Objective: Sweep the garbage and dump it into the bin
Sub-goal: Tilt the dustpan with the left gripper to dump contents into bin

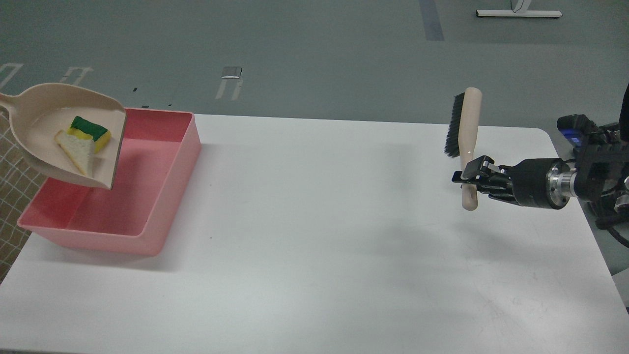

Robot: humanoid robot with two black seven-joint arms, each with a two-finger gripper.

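Note:
The beige dustpan [49,113] hangs tilted over the left part of the pink bin [162,162], its lip pointing down into it. In the pan lie the yellow sponge with the green top [90,132] and the white bread slice [78,150]. The pan's handle runs off the left edge, and my left gripper is out of view. My right gripper [470,178] at the right is shut on the handle of the beige brush [467,128], held upright above the table with its black bristles facing left.
The bin stands at the left end of the white table [319,246]. A checked cloth [10,196] lies beyond the table's left edge. The table's rounded far right corner is near my right arm [540,189].

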